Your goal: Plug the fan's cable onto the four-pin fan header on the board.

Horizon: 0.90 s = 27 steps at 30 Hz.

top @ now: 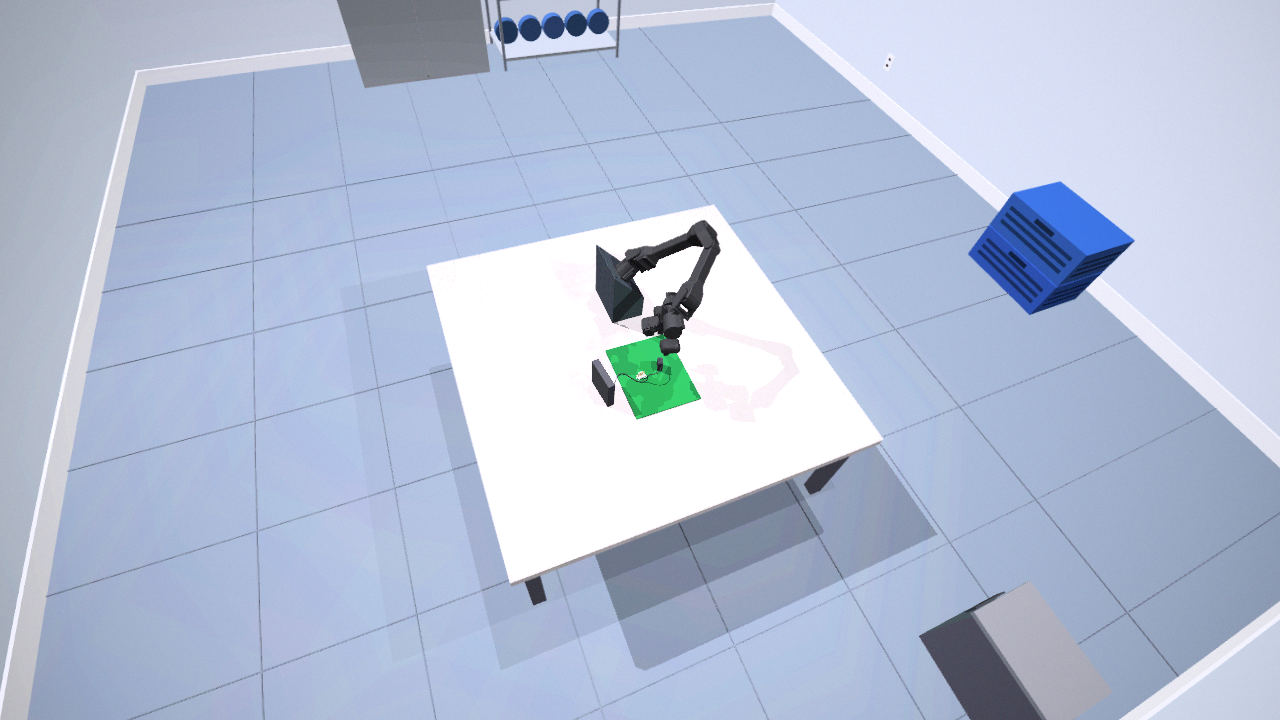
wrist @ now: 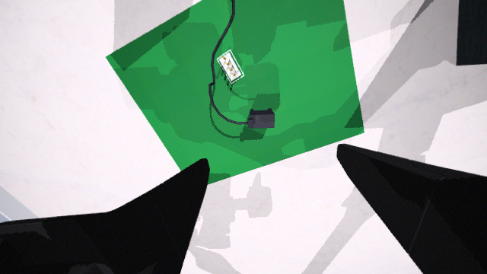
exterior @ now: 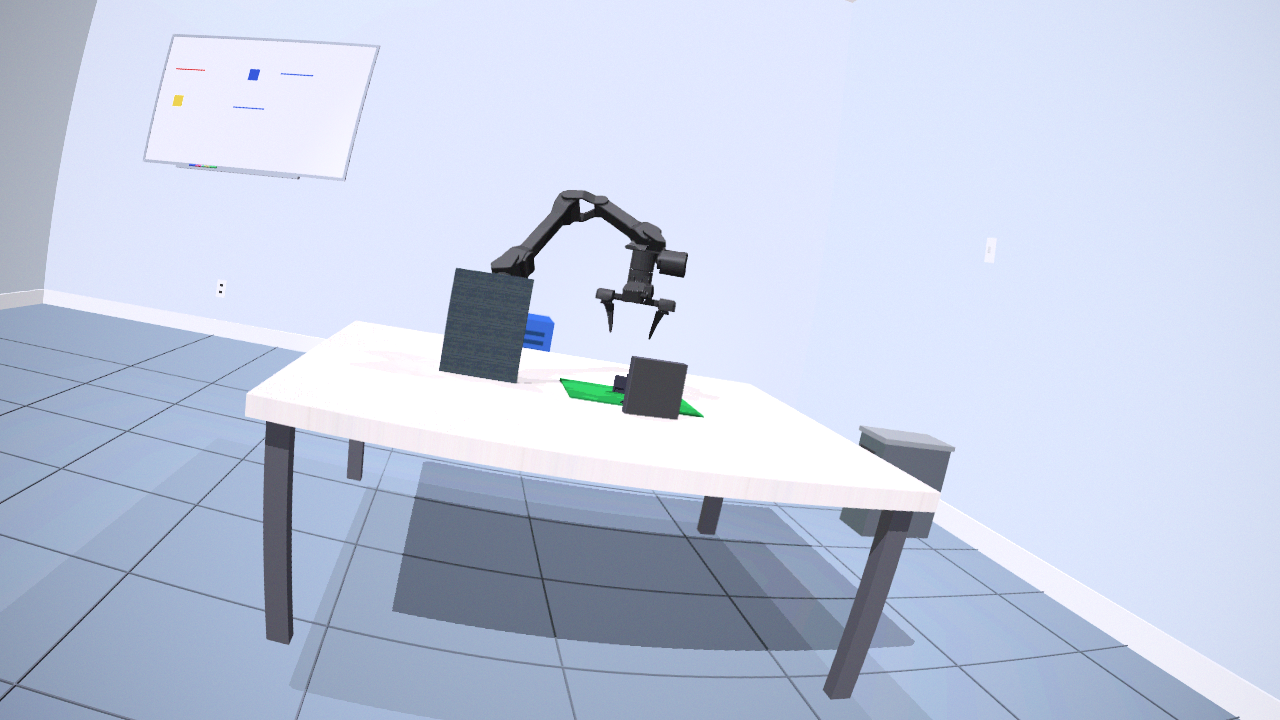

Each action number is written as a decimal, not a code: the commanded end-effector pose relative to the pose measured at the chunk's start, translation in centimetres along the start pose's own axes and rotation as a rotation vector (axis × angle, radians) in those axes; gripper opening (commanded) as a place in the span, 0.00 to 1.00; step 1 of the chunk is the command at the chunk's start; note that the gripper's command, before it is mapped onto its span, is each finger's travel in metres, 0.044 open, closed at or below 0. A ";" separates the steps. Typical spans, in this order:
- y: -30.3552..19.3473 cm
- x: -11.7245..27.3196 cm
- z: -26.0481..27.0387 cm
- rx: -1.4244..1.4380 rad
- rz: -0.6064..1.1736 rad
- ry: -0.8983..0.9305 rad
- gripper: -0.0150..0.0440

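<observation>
The green board [top: 657, 404] [exterior: 588, 392] [wrist: 319, 76] lies on the table. The white four-pin header [top: 640, 376] [wrist: 230, 66] is uncovered, its pins showing in the wrist view. The dark plug [top: 659, 364] [exterior: 619, 383] [wrist: 262, 119] is apart from the header, over the board near the edge closest to my fingers in the wrist view. Its thin black cable [wrist: 213, 68] curves past the header. My gripper [exterior: 631, 334] [wrist: 270, 157] is open and empty, raised above the board. In the wrist view the plug appears just beyond the gap between my fingertips.
The dark square fan [top: 603, 383] [exterior: 655, 387] stands upright beside the board and hides part of it in the exterior view. A tall dark block [top: 617, 291] [exterior: 486, 326] [wrist: 472, 34] stands near the arm's base. The white table [top: 537, 447] [exterior: 402, 411] carries everything.
</observation>
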State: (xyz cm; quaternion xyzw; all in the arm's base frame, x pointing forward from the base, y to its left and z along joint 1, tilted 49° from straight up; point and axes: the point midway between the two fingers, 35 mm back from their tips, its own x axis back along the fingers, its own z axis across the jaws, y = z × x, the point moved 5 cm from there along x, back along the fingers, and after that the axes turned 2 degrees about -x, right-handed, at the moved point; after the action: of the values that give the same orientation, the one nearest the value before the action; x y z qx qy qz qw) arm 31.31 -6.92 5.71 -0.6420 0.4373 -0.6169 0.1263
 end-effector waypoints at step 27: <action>-0.1 -5.5 -0.5 2.592 0.018 0.023 1.00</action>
State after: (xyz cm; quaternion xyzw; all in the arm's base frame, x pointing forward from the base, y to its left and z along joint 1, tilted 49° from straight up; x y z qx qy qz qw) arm 32.02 -4.29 3.33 -0.3105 -0.2002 -0.7302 0.5747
